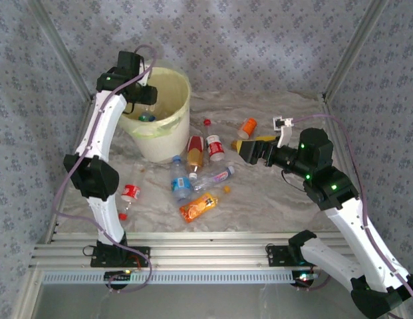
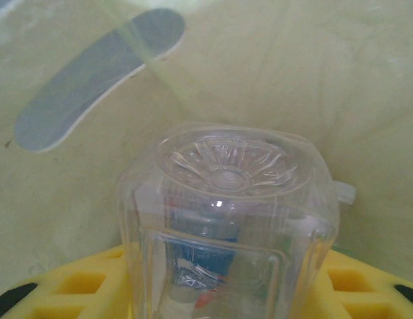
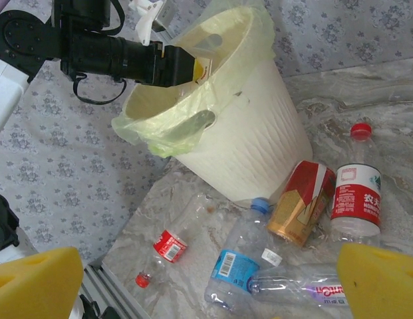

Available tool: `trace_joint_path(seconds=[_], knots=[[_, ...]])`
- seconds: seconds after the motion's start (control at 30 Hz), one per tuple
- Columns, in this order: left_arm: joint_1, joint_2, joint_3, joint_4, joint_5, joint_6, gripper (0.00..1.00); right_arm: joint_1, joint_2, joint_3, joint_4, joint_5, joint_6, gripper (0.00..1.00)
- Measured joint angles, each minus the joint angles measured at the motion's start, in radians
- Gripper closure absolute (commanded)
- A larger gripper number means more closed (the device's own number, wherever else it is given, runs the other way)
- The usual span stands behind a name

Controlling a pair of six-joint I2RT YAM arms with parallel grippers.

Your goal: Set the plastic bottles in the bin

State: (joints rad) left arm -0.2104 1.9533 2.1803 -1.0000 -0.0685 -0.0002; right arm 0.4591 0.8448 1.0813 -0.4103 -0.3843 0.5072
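Seemingly early yet: grips a clear bottle [image 2: 226, 219] in left gripper [image 1: 145, 96] inside the bin [image 1: 167, 136]; holds right gripper [image 1: 245, 149] spread wide, empty, above several plastic bottles [image 1: 181, 185] left on the table [image 1: 273, 199].

Soft, even, fairly bright light falls from above, and shadows on the marbled bench [image 1: 259, 206] are faint. The left wrist view is hazy and washed yellow by the bin [image 2: 292, 80] wall, with a small glint on the clear bottle [image 2: 226, 199]. The right tool [image 3: 206, 282] has blurred fingertips [image 3: 36, 286] at the near corners.
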Motion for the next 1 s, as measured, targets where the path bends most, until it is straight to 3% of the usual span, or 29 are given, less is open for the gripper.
trace_joint_path(seconds=[0.43, 0.63, 1.0], knots=[[0.006, 0.001, -0.005, -0.012, -0.012, -0.027, 0.21, 0.000, 0.001, -0.001, -0.014, 0.008, 0.000, 0.00], [0.006, -0.019, -0.005, -0.011, 0.024, -0.052, 0.13, 0.000, 0.008, -0.006, -0.024, 0.023, 0.000, 0.00], [0.006, -0.275, -0.169, 0.105, 0.214, -0.123, 0.00, 0.000, 0.024, -0.034, -0.034, 0.080, -0.003, 0.01]])
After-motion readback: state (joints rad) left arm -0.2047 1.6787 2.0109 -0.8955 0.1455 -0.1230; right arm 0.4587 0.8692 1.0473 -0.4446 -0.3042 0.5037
